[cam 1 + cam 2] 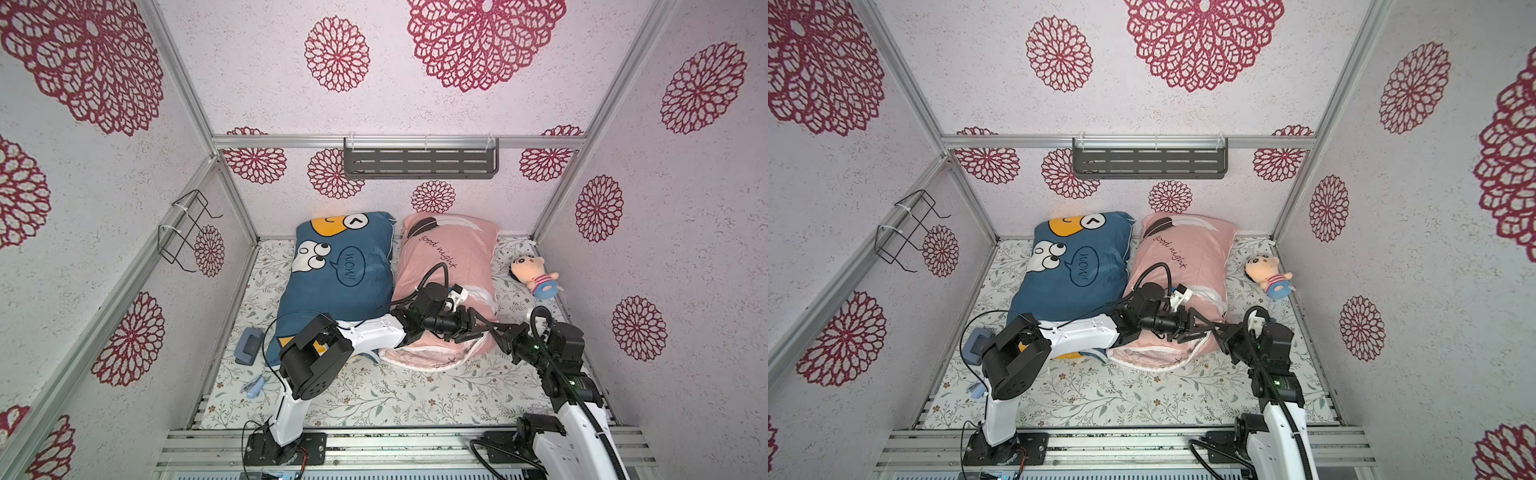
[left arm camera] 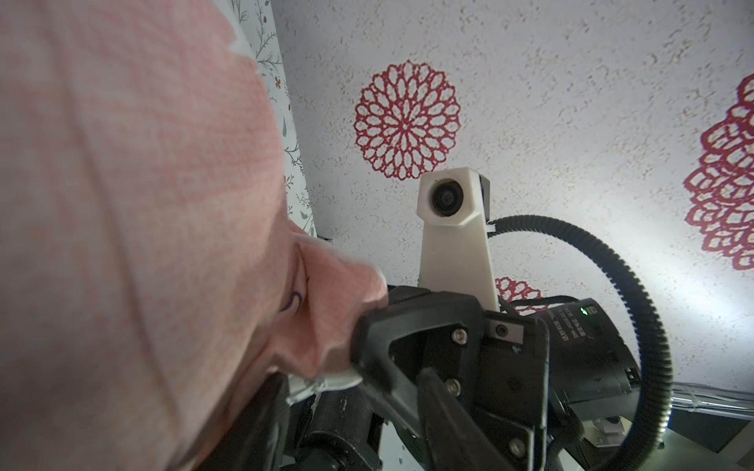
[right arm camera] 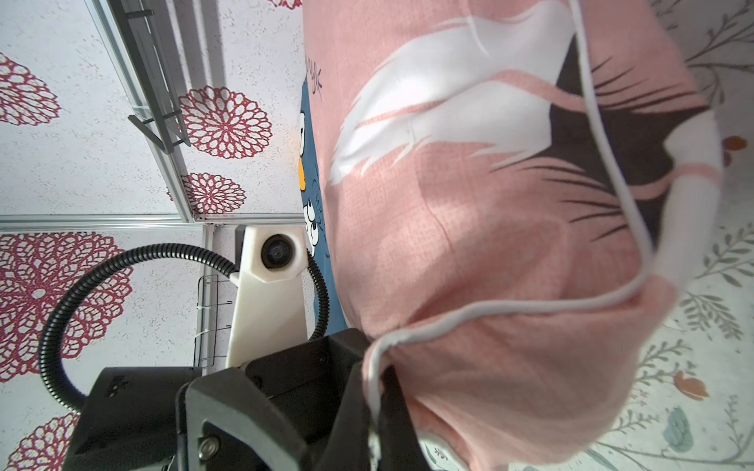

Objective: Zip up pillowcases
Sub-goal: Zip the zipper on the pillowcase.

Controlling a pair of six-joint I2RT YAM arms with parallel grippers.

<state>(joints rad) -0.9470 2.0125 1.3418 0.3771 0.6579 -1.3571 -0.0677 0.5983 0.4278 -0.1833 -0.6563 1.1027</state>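
Note:
Both top views show two pillowcases side by side on the floral sheet: a blue one point(image 1: 340, 286) point(image 1: 1075, 286) and a pink one point(image 1: 449, 257) point(image 1: 1187, 253). At its near end the pink pillowcase gapes, showing white filling point(image 1: 419, 359). My left gripper point(image 1: 478, 329) point(image 2: 351, 416) lies across its near right corner, jaws apart, with pink fabric point(image 2: 122, 204) draped over one finger. Facing it, my right gripper point(image 1: 498, 332) point(image 3: 377, 391) is shut on the white-piped edge of that corner point(image 3: 489, 310). I cannot make out a zipper pull.
A plush doll point(image 1: 536, 276) lies right of the pink pillowcase. A blue-grey gadget point(image 1: 247, 345) and a small blue item point(image 1: 253, 386) sit by the left frame. A wire rack point(image 1: 187, 228) hangs on the left wall, a grey shelf point(image 1: 419, 160) on the back.

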